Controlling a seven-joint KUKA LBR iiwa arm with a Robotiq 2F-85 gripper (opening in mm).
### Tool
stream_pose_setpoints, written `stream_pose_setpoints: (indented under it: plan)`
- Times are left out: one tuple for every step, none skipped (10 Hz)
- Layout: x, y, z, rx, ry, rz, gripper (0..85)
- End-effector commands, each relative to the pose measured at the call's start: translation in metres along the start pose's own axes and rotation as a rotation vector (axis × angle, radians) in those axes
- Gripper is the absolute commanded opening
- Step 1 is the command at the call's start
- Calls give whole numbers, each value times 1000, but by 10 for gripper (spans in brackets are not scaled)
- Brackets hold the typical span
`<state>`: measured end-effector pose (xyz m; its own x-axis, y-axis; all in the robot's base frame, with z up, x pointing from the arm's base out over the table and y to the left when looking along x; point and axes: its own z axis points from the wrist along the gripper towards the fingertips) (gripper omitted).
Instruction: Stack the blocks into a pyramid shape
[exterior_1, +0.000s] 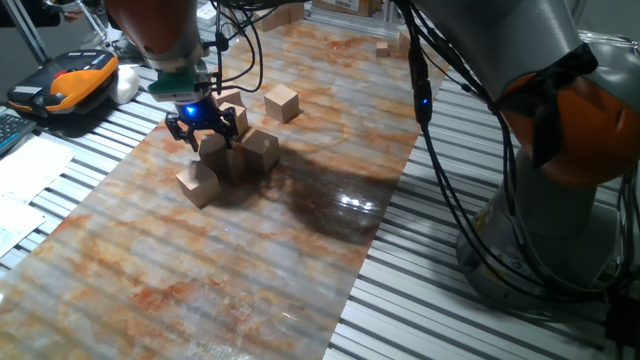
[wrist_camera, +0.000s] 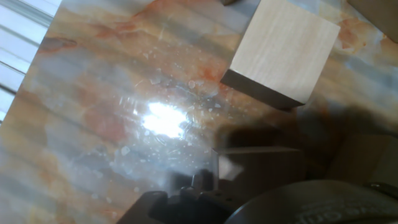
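The gripper (exterior_1: 207, 130) hung low over the cluster of blocks at the far left of the marbled table (exterior_1: 250, 270), its black fingers (exterior_1: 178, 128) spread to either side of a block (exterior_1: 212, 146) just under it. Whether those fingers actually pinched that block, I could not tell; from the fixed camera the tips and the wood ran together in shadow.

Right beside it sat another block (exterior_1: 262, 147), touching or nearly so, and a third (exterior_1: 198, 184) lay a little nearer the camera, tilted off square. Behind the gripper a fourth block (exterior_1: 232, 103) peeked out, half covered by the hand. A fifth (exterior_1: 282, 102) stood apart to the right, on its own. Way off at the far edge, small wooden pieces (exterior_1: 383, 48) were just visible.

From the hand camera, one pale block (wrist_camera: 281, 51) filled the upper right, sitting flat on the table with its dark side face turned down-frame. The bottom of that view was swallowed by dark, blurred gripper hardware (wrist_camera: 186, 202), and a bright glare (wrist_camera: 163, 118) washed out the table's middle. A dim brownish shape at the right edge was too murky to name.
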<state>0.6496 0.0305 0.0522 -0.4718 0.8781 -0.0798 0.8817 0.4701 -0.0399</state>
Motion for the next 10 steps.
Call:
stream_pose_setpoints:
  plan:
    - [0, 0, 0, 1, -1, 0, 680]
    - [0, 0, 0, 3, -2, 2, 680]
    - [0, -1, 0, -1, 0, -4, 680]
    - [0, -1, 0, -5, 2, -14, 510]
    - [-1, -1, 0, -9, 4, -18, 510]
    - [-1, -2, 0, -13, 6, -25, 510]
    - [-1, -2, 0, -12, 4, -28, 510]
    - [-1, -2, 0, -12, 4, -32, 340]
    - [-1, -2, 0, -11, 2, -34, 340]
    - [-1, -3, 0, -14, 2, -37, 0]
